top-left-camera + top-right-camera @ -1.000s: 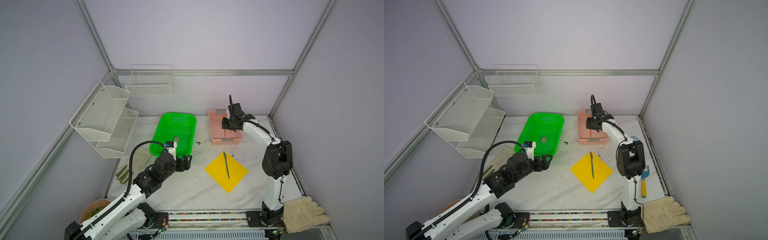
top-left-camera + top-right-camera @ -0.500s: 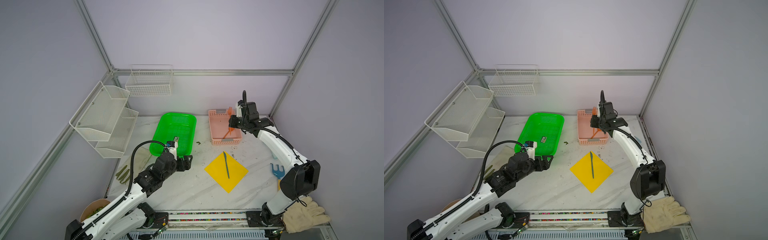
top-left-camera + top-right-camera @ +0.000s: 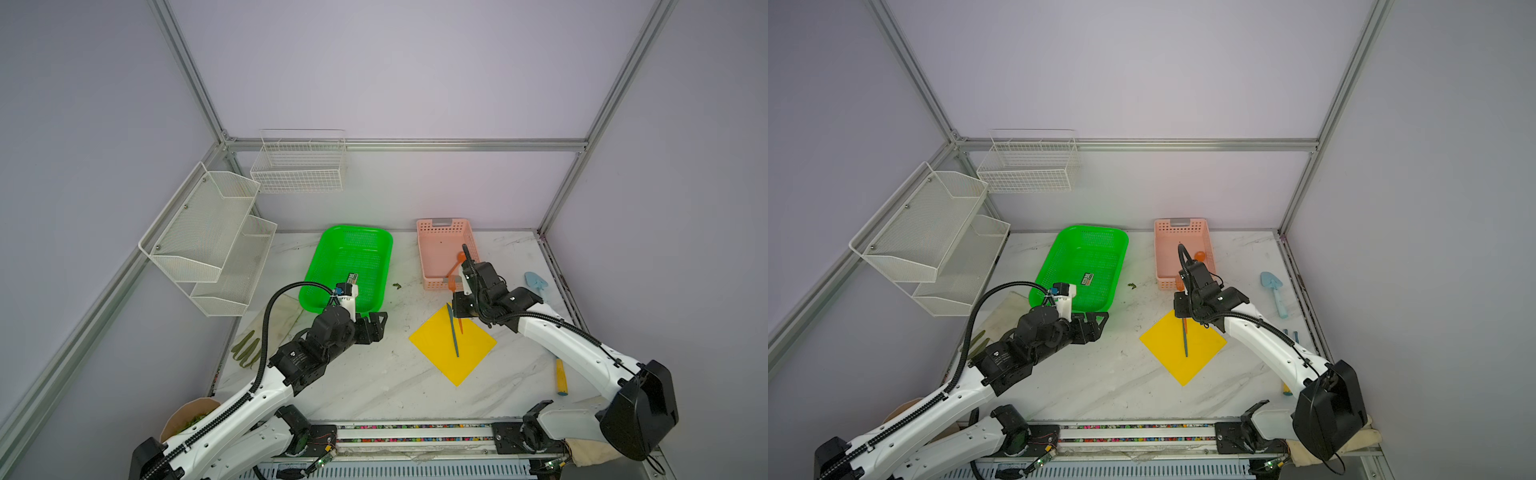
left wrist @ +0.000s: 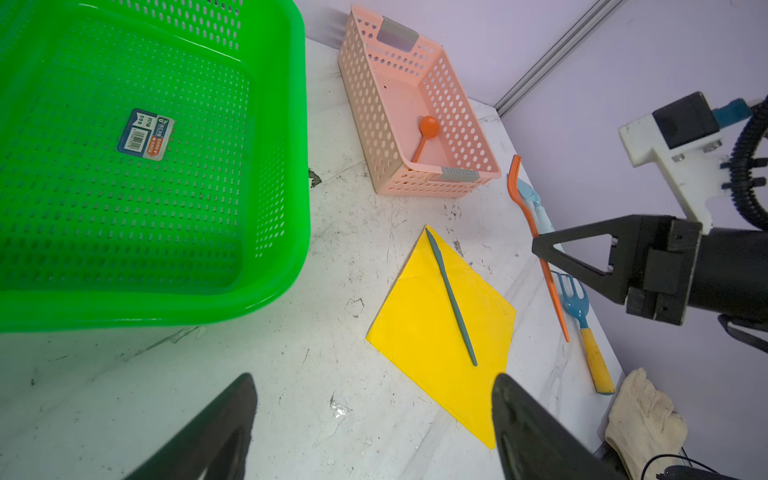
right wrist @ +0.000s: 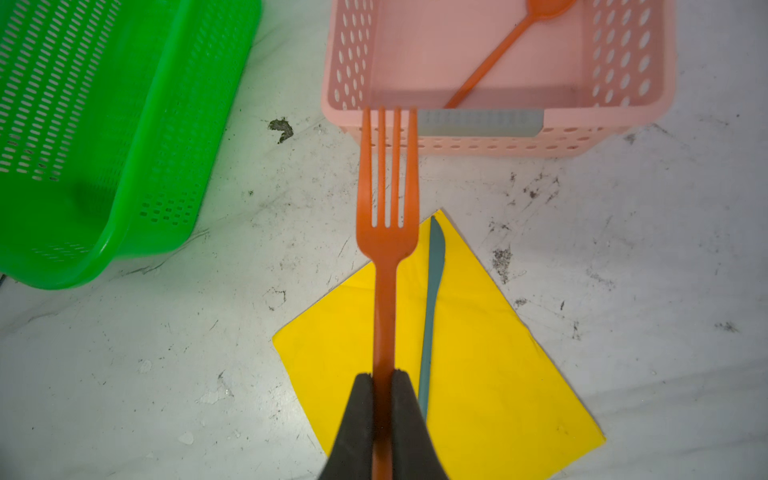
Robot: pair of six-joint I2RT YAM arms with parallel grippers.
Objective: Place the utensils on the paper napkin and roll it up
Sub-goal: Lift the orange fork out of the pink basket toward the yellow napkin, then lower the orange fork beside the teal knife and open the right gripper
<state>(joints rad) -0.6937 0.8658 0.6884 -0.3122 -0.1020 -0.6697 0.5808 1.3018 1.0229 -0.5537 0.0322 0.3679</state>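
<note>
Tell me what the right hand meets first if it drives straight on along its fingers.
Most likely the napkin: in its wrist view the right hand, shut on the fork, points down at it, just beside the knife. It hangs well above the table.

1. A bright green perforated plastic basket (image 3: pixel 353 257) sits centre-left in both top views, with a printed label (image 4: pixel 145 134) on its floor.
2. A pink perforated plastic basket (image 3: pixel 435 284) stands to its right, apart from it.
3. A light blue toy shovel (image 3: pixel 1276 295) lies at the right edge of the tabletop (image 3: pixel 1100 386). A blue toy rake with a yellow handle (image 4: pixel 579 305) lies lower in the frame.
4. A cream fabric glove (image 4: pixel 642 419) lies at the lower right.
5. A white mesh two-tier rack (image 3: pixel 208 241) hangs at the left, and a white wire basket (image 3: pixel 299 166) hangs at the upper centre-left.
6. Olive-green strips (image 3: pixel 247 353) lie at the left edge.
</note>
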